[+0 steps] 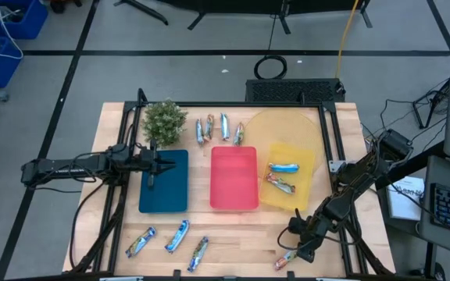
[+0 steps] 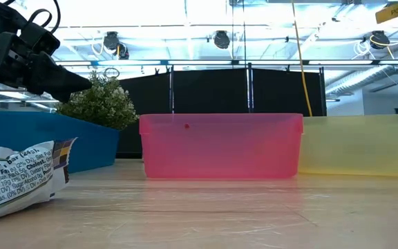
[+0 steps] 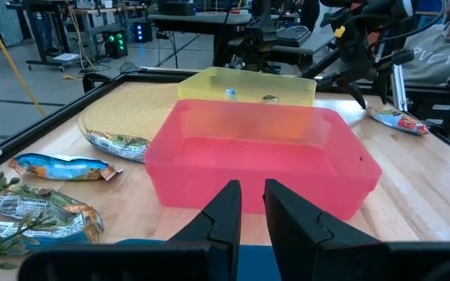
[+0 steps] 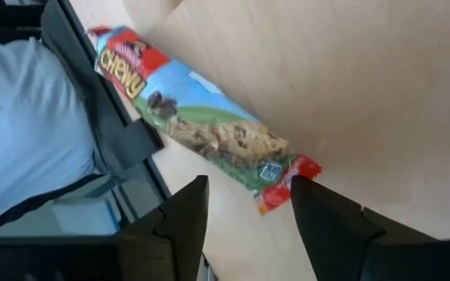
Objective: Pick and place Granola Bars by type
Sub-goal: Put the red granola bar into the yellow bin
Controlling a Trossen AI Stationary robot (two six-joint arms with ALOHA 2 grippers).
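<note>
Shiny foil granola bars are spread over the table. Several lie by the far edge, two in the yellow tray, and three at the front left. One red-ended bar lies flat at the front right corner. My right gripper is open, low over that bar, with one fingertip over its red crimped end. My left gripper hovers over the blue tray, its fingers a narrow gap apart and holding nothing.
The red tray stands between the blue and yellow trays. A small green plant sits at the far left, and a round woven mat lies under the yellow tray's far side. In the low view, a bar lies close in front.
</note>
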